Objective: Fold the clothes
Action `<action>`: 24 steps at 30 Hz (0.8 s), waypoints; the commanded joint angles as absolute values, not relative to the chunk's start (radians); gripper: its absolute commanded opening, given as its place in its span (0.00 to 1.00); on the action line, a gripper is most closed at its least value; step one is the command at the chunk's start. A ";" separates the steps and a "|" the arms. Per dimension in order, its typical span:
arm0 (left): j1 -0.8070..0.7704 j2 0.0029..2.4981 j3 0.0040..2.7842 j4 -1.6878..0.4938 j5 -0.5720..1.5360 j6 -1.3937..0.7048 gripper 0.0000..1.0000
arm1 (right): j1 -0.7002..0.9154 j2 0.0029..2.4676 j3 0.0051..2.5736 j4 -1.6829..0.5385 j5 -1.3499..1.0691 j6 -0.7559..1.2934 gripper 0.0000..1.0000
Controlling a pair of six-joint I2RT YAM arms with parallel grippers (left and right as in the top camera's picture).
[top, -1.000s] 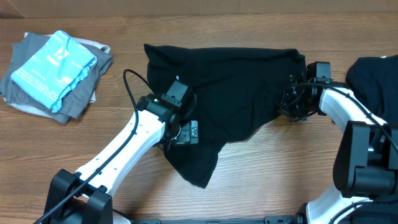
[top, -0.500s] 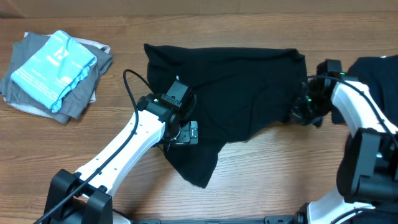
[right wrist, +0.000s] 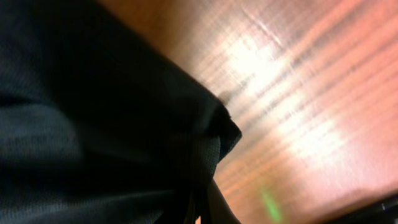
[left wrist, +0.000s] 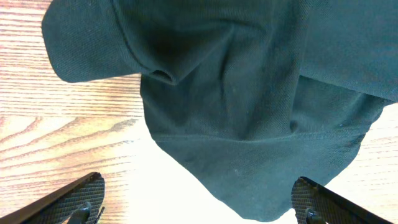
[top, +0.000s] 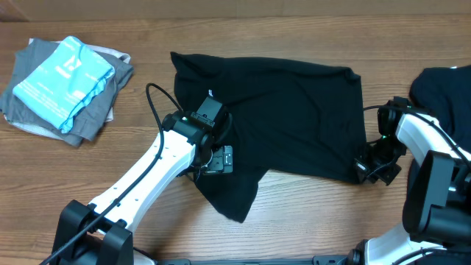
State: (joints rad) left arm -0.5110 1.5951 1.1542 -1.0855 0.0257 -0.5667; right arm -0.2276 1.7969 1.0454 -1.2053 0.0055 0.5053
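A black T-shirt (top: 287, 110) lies spread across the middle of the wooden table, one corner hanging toward the front (top: 232, 199). My left gripper (top: 213, 158) is open over its front-left part; in the left wrist view the cloth (left wrist: 249, 93) lies between and beyond the spread fingers (left wrist: 199, 208). My right gripper (top: 368, 168) is shut on the shirt's front-right corner, and the pinched fold (right wrist: 205, 143) fills the left half of the right wrist view. A second black shirt (top: 441, 96) lies at the right edge.
A stack of folded grey clothes (top: 88, 103) with a light blue piece (top: 62, 77) on top sits at the far left. Bare wood (top: 324, 213) lies along the front edge.
My right gripper has pulled the shirt's right corner toward the front, drawing the right side out flatter. The left arm has not moved.
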 commanded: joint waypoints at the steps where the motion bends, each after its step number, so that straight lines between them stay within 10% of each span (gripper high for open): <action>1: -0.511 1.581 1.148 -1.095 0.018 -0.545 0.99 | -0.231 1.769 1.039 -1.226 0.071 0.610 0.04; 16: -0.509 1.371 1.286 -1.130 0.016 -0.486 0.99 | -0.230 1.769 1.363 -1.373 -0.154 0.311 0.51; 19: -0.495 1.316 1.286 -1.154 0.012 -0.500 1.00 | -0.230 1.769 1.430 -1.411 -0.179 0.246 0.75; 24: -0.452 1.338 1.266 -1.247 0.067 -0.535 0.65 | -0.229 1.769 1.422 -1.413 -0.184 0.200 0.83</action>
